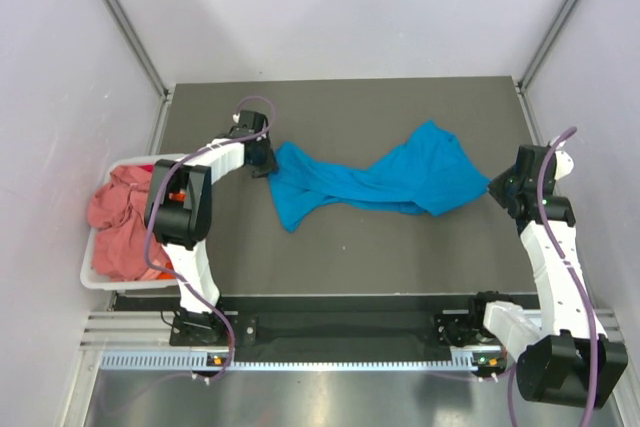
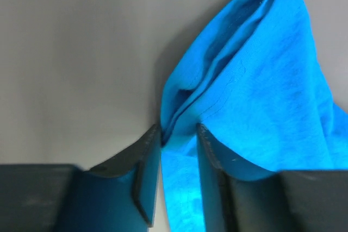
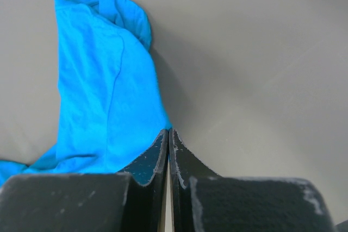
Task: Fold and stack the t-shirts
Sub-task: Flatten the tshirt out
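Blue t-shirt (image 1: 380, 182): lying in a twisted, bunched strip across the middle of the dark table (image 1: 400, 257), reaching from one gripper to the other.
Why it is lying so: I think the two arms are taking it by its ends to pull it out flat, because a shirt needs to be flat before folding.
Left gripper (image 2: 178, 130): sitting at the left end of the shirt with its fingers part way open. A thick fold of blue cloth is running between them, and they are closing on it.
Right gripper (image 3: 168, 132): sitting at the right end with its fingers pressed tight together. Blue cloth is touching the outer side of one finger, but none is showing in the crack, so I cannot tell if it is pinching a thin edge.
Pink t-shirts (image 1: 115, 222): sitting in a heap in the white basket (image 1: 88, 272) at the table's left edge, not folded yet.
Task so far: just beginning, I am guessing, since nothing is folded or stacked.
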### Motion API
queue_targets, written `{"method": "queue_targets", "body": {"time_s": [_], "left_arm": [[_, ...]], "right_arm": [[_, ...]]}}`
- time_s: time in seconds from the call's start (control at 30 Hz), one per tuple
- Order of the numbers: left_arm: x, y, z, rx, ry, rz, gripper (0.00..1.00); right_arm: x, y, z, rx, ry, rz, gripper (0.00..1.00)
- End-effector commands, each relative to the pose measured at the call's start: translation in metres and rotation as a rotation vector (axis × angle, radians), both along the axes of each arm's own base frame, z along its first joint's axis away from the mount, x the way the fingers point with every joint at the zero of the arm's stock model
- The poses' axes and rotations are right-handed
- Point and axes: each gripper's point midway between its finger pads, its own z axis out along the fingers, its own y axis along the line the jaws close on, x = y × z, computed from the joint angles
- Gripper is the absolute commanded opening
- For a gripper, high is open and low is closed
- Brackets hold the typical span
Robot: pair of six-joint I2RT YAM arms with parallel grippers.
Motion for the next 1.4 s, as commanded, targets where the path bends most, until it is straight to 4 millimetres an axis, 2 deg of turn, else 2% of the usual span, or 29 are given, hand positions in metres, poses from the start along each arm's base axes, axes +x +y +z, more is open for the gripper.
{"method": "queue_targets", "body": {"time_s": [0.0,0.07,0.13,0.2,0.23,0.4,0.43,0.5,0.53,0.6,0.63,0.8,0.87,0.9,0.93,1.0,1.03,1.1,1.13,1.17,1.2,1.27,1.3,1.37], "left_arm": [[0.007,-0.002,0.001,-0.022,-0.04,0.003,0.36],[0.007,-0.001,0.002,-0.017,-0.038,0.007,0.33],[0.005,0.0,0.004,-0.013,-0.029,0.005,0.21],[0.005,0.001,0.012,-0.005,-0.031,0.0,0.04],[0.004,0.002,0.018,-0.001,-0.024,0.003,0.0],[0.004,0.002,0.046,-0.007,-0.03,0.007,0.0],[0.009,0.001,0.06,-0.012,-0.056,0.007,0.0],[0.005,0.007,0.068,0.022,-0.046,0.019,0.0],[0.009,0.007,0.083,0.021,-0.073,0.018,0.0],[0.006,0.007,0.095,0.022,-0.082,0.013,0.0],[0.008,0.007,0.11,0.014,-0.111,0.014,0.0],[0.002,-0.004,0.163,-0.062,-0.205,-0.014,0.0],[-0.002,-0.007,0.178,-0.08,-0.225,-0.021,0.0],[-0.005,-0.008,0.194,-0.095,-0.252,-0.027,0.0],[-0.008,-0.008,0.203,-0.099,-0.266,-0.028,0.0],[-0.013,-0.006,0.229,-0.105,-0.323,-0.027,0.0],[-0.016,-0.006,0.237,-0.108,-0.34,-0.027,0.0],[-0.023,-0.005,0.252,-0.126,-0.378,-0.022,0.0],[-0.025,-0.01,0.256,-0.157,-0.386,-0.036,0.0],[-0.029,-0.014,0.256,-0.178,-0.386,-0.046,0.0],[-0.037,-0.017,0.249,-0.2,-0.365,-0.059,0.0],[-0.046,-0.03,0.237,-0.256,-0.33,-0.099,0.0],[-0.056,-0.032,0.214,-0.26,-0.278,-0.106,0.0],[-0.065,-0.038,0.192,-0.266,-0.238,-0.121,0.0]], "right_arm": [[0.007,-0.004,0.007,-0.011,-0.035,-0.004,0.0],[0.008,-0.004,0.005,-0.009,-0.031,-0.001,0.0],[0.009,-0.004,0.004,-0.011,-0.03,-0.001,0.0],[0.01,-0.005,0.001,-0.011,-0.026,-0.007,0.0],[0.01,-0.005,0.0,-0.01,-0.023,-0.005,0.0],[0.009,-0.009,0.003,-0.029,-0.011,-0.018,0.0],[0.009,-0.01,0.005,-0.033,-0.016,-0.024,0.0],[0.01,-0.011,0.011,-0.036,-0.033,-0.029,0.0],[0.011,-0.011,0.015,-0.036,-0.042,-0.03,0.0],[0.012,-0.011,0.02,-0.034,-0.046,-0.03,0.0],[0.013,-0.011,0.025,-0.035,-0.054,-0.03,0.0],[0.021,-0.01,0.058,-0.052,-0.12,-0.007,0.0],[0.026,-0.007,0.08,-0.077,-0.165,0.04,0.0],[0.026,-0.007,0.087,-0.086,-0.178,0.047,0.0],[0.027,-0.009,0.108,-0.103,-0.221,0.047,0.0],[0.022,-0.011,0.127,-0.128,-0.245,0.039,0.0],[0.018,-0.015,0.151,-0.148,-0.291,0.019,0.0],[0.011,-0.016,0.167,-0.16,-0.315,0.006,0.0],[0.007,-0.016,0.181,-0.164,-0.35,0.006,0.0],[0.004,-0.014,0.183,-0.161,-0.348,0.011,0.0],[0.001,-0.012,0.184,-0.156,-0.351,0.017,0.0],[-0.008,-0.008,0.177,-0.144,-0.335,0.034,0.0],[-0.011,-0.007,0.173,-0.141,-0.327,0.035,0.0],[-0.022,-0.006,0.153,-0.14,-0.287,0.036,0.0]]}}
